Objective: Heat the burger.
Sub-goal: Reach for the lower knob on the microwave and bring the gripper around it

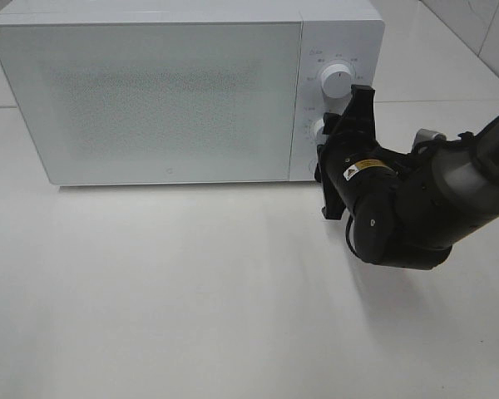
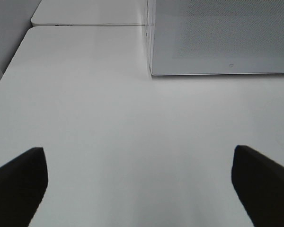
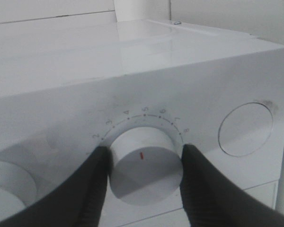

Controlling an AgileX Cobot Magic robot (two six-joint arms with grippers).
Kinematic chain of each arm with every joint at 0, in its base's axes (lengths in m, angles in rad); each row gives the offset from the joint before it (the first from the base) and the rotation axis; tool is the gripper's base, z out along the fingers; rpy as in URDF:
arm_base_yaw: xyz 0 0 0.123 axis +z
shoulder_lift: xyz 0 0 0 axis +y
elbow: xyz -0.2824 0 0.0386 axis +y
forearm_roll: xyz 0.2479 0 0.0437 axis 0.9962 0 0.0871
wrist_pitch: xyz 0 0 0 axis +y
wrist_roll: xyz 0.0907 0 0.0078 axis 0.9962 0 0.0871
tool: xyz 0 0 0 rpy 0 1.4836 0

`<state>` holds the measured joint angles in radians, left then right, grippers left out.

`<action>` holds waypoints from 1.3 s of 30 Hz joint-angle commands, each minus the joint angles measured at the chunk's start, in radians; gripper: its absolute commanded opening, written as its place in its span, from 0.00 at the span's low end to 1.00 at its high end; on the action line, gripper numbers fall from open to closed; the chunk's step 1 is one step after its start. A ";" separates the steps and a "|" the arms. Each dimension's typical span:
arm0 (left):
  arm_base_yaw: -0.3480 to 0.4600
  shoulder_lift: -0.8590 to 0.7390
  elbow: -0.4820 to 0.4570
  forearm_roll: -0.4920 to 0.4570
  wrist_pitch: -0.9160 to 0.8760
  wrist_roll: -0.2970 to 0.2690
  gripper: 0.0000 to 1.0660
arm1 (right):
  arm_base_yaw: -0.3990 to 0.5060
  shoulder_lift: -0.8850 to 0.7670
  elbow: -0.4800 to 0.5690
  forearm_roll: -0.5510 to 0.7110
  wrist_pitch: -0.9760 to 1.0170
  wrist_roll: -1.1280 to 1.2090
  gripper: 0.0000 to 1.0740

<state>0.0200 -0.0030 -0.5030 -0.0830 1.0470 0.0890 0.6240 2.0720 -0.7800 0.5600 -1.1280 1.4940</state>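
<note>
From above, the microwave has its door shut, and its frosted panel hides any burger inside. Left wrist: the left gripper is spread wide above the bare table. Right wrist: the right gripper is clamped on the numbered dial.

The right arm enters the high view from 3 o'clock and reaches toward 9 o'clock, its dark wrist bent at the joint and rolled so the finger rail runs roughly 12 to 6. The right gripper is half closed, its two black fingers pressed against opposite sides of a dial, at its 9 and 3 o'clock edges. The left gripper is spread wide and holds nothing, its fingertips far apart, pointing level and forward.
</note>
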 commanded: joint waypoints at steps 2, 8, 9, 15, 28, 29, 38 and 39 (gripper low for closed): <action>0.004 -0.023 0.004 -0.009 -0.012 -0.002 0.98 | 0.015 -0.023 -0.061 -0.182 -0.265 0.101 0.00; 0.004 -0.023 0.004 -0.009 -0.012 -0.002 0.98 | 0.015 -0.023 -0.062 -0.162 -0.265 0.134 0.00; 0.004 -0.023 0.004 -0.009 -0.012 -0.002 0.98 | 0.015 -0.023 -0.062 -0.162 -0.265 0.134 0.00; 0.004 -0.023 0.004 -0.009 -0.012 -0.002 0.98 | 0.015 -0.023 -0.062 -0.162 -0.265 0.130 0.00; 0.004 -0.023 0.004 -0.009 -0.012 -0.002 0.98 | 0.015 -0.023 -0.062 -0.060 -0.265 0.081 0.05; 0.004 -0.023 0.004 -0.009 -0.012 -0.002 0.98 | 0.015 -0.023 -0.062 -0.060 -0.265 0.081 0.05; 0.004 -0.023 0.004 -0.009 -0.012 -0.002 0.98 | 0.015 -0.023 -0.062 0.128 -0.260 -0.013 0.33; 0.004 -0.023 0.004 -0.009 -0.012 -0.002 0.98 | 0.015 -0.023 -0.062 0.128 -0.260 -0.013 0.33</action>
<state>0.0200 -0.0040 -0.5030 -0.0830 1.0470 0.0890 0.6490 2.0720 -0.8040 0.6980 -1.1210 1.5120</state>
